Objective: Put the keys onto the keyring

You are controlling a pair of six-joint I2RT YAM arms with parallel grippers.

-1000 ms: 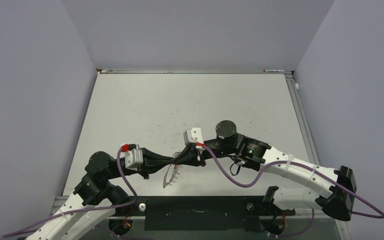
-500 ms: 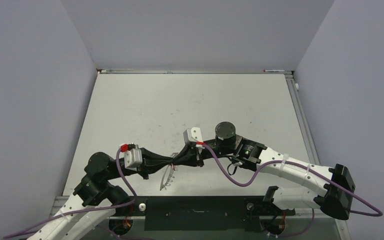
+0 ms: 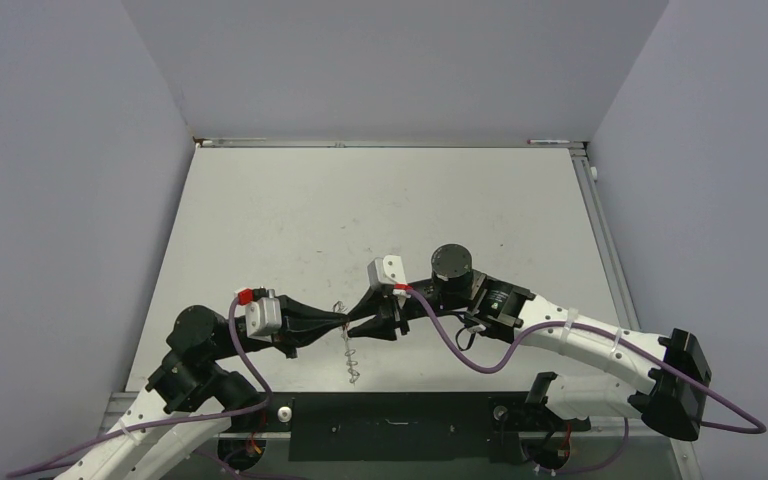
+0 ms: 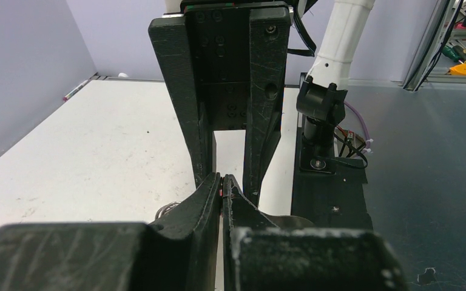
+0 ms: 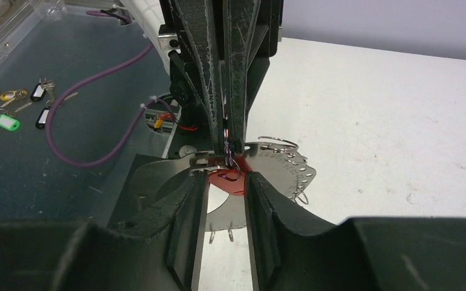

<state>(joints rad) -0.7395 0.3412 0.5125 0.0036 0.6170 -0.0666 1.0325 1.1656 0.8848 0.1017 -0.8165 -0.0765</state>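
Note:
My left gripper [image 3: 343, 322] is shut on the key [image 5: 229, 180], whose red head shows just below its tips in the right wrist view; a red speck shows between its jaws in the left wrist view [image 4: 221, 193]. The keyring [image 5: 282, 165], a flat silvery hoop with small loops on its rim, hangs with the key over the table's near edge. It is edge-on in the top view [image 3: 350, 362]. My right gripper [image 5: 226, 185] is open and faces the left one tip to tip. Its fingers [image 5: 195, 206] stand on either side of the red head, apart from it.
The black base plate [image 3: 390, 425] and both arm bases lie just in front of the hanging ring. A purple cable [image 5: 91, 154] loops over the dark bench beside the table. Several tagged keys [image 5: 6, 121] lie on that bench. Grey walls enclose the table.
The keyring has swung from a tilted, face-showing pose to hanging edge-on, a little further right. The left wrist has hardly moved. The right gripper's tips now show parted.

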